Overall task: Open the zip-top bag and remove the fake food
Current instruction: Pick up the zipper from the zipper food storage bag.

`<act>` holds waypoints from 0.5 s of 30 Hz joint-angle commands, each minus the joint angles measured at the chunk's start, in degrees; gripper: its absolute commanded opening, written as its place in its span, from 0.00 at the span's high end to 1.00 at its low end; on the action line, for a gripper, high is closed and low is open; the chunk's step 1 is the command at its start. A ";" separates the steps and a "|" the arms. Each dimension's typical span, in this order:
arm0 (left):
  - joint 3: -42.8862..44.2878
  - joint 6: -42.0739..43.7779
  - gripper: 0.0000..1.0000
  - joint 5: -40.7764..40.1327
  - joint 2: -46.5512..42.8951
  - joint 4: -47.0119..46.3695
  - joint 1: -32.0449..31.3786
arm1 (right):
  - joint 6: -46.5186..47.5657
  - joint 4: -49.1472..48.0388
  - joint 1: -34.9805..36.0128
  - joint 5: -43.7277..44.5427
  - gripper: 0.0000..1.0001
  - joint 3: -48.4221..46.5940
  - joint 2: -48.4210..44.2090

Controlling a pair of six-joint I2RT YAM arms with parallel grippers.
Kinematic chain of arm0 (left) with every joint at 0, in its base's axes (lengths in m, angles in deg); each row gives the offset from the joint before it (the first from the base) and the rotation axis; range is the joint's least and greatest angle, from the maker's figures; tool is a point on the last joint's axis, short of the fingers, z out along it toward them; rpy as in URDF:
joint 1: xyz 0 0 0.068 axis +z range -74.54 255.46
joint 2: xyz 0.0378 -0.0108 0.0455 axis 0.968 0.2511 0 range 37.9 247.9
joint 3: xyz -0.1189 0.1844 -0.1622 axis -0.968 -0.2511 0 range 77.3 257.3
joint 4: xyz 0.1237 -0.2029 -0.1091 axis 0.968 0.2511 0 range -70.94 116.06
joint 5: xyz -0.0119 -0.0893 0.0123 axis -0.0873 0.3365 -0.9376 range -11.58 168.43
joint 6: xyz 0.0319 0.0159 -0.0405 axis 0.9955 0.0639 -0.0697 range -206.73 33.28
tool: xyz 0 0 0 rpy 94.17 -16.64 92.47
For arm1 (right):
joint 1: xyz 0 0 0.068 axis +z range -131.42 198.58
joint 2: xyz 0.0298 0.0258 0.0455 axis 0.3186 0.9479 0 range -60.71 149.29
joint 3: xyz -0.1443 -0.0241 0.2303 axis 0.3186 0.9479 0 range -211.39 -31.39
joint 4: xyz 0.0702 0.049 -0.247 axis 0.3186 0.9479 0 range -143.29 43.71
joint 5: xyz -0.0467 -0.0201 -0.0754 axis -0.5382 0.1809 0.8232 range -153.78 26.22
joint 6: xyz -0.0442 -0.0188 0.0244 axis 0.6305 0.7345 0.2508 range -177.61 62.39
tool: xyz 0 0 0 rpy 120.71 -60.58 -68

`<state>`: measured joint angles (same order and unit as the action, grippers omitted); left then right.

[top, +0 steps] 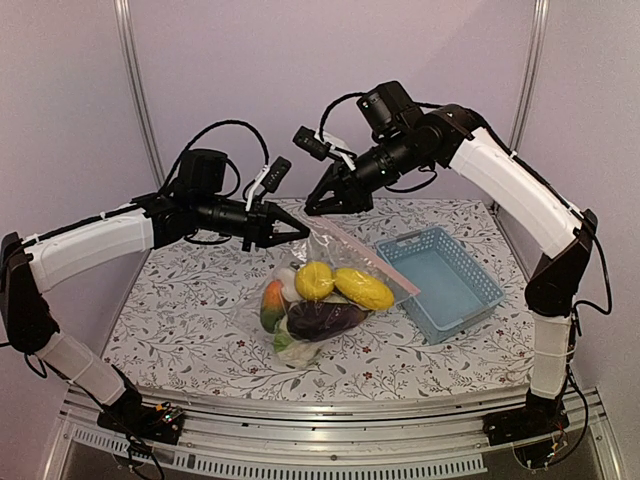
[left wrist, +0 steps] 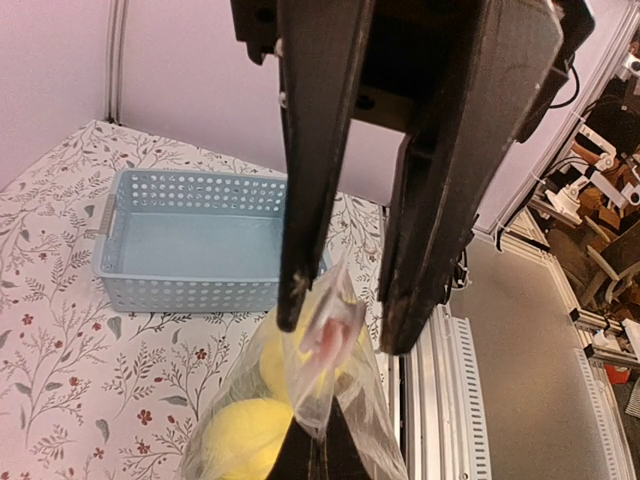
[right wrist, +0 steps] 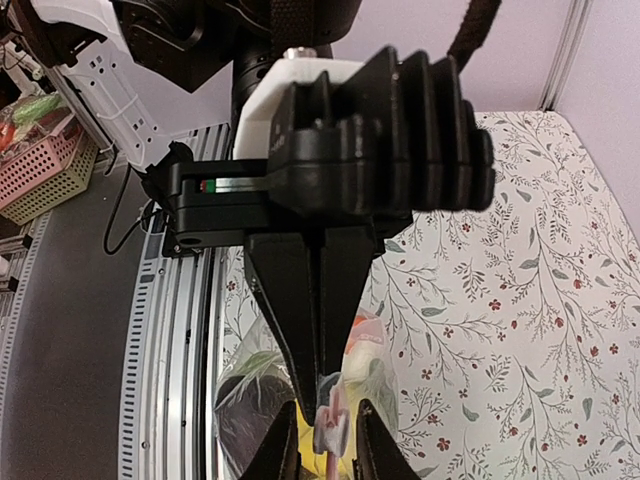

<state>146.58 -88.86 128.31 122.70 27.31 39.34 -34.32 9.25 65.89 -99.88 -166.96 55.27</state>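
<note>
The clear zip-top bag point(top: 345, 252) rests on the floral table, its top pulled up between both grippers. Inside lies the fake food: two yellow pieces point(top: 314, 280), a dark purple eggplant point(top: 325, 318) and an orange piece point(top: 272, 303). My left gripper point(top: 303, 233) is shut on the bag's top edge, its closed tips point(right wrist: 330, 385) at the pink zip strip point(right wrist: 333, 425). My right gripper point(top: 318, 208) comes from the other side. Its fingers point(left wrist: 345, 332) straddle the same strip, a gap showing on each side.
A light-blue slotted basket point(top: 470, 260) with nothing inside stands right of the bag, also seen in the left wrist view point(left wrist: 190, 240). The metal rail point(top: 330, 405) runs along the table's near edge. Purple walls enclose the back and sides.
</note>
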 commanded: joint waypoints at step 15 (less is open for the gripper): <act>0.47 0.29 1.00 -0.30 -0.05 -0.16 -0.14 | 0.79 0.84 0.58 2.25 0.86 1.51 -0.02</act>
<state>146.58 -88.86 127.83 122.70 27.35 39.34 -34.08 9.29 65.97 -98.63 -166.33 55.27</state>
